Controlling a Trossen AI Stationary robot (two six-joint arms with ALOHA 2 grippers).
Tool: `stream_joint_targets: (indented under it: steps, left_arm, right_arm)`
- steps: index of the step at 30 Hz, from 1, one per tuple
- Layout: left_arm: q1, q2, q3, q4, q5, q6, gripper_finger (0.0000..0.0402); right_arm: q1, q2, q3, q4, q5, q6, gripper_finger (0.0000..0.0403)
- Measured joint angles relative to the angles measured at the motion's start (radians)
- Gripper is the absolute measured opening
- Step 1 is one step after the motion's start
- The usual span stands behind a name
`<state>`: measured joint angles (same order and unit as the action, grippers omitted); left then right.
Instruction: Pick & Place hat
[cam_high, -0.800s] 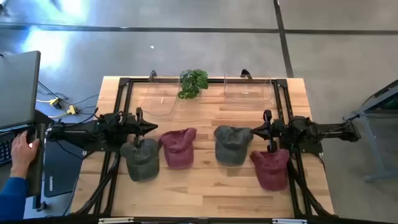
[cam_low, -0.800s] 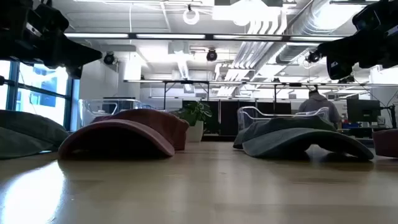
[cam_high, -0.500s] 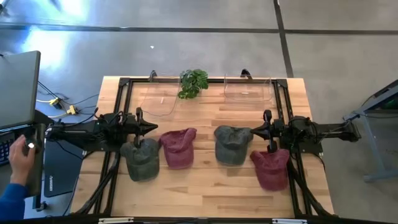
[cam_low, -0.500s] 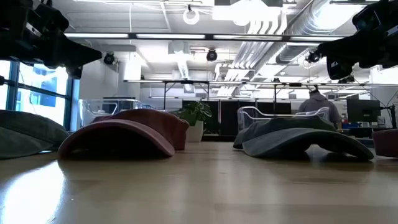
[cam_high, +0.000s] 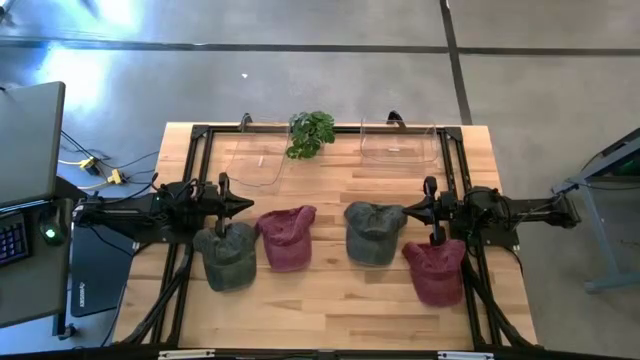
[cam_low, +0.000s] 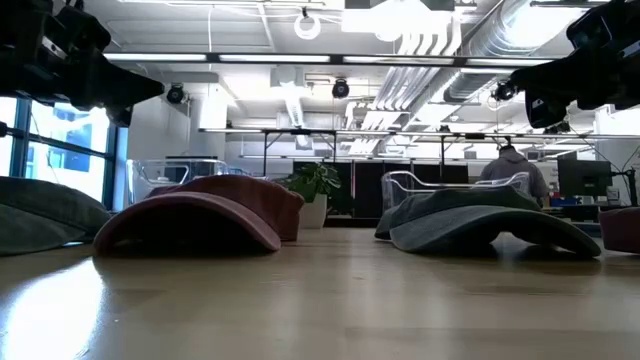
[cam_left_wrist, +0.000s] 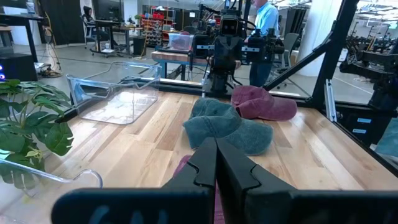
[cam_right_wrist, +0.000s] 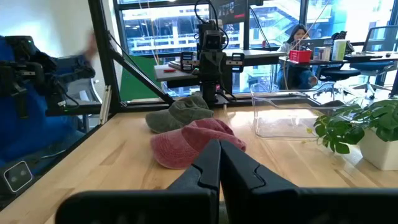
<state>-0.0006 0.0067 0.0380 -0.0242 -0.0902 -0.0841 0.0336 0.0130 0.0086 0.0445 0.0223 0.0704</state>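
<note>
Wooden table (cam_high: 330, 300) is set with four caps in a row: an olive cap (cam_high: 227, 257) at left, a pink-red cap (cam_high: 288, 237), a grey cap (cam_high: 372, 231), and a maroon cap (cam_high: 437, 270) at right. Left gripper (cam_high: 222, 207) is held just beyond the olive cap, fingers together. Right gripper (cam_high: 431, 211) is held just beyond the maroon cap, fingers together.
</note>
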Motion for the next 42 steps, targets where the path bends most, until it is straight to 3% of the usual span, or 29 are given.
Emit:
stream_joint_targets:
  steps: [33, 37, 42]
  left_arm:
    - [0.0, 0.0, 0.0, 0.0, 0.0, 0.0, 0.0]
    - [0.0, 0.0, 0.0, 0.0, 0.0, 0.0, 0.0]
    - [0.0, 0.0, 0.0, 0.0, 0.0, 0.0, 0.0]
  right_arm:
    - [0.0, 0.0, 0.0, 0.004, 0.0, 0.0, 0.0001]
    - [0.0, 0.0, 0.0, 0.077, 0.002, 0.004, 0.0001]
    - [0.0, 0.0, 0.0, 0.255, 0.054, 0.161, 0.0001]
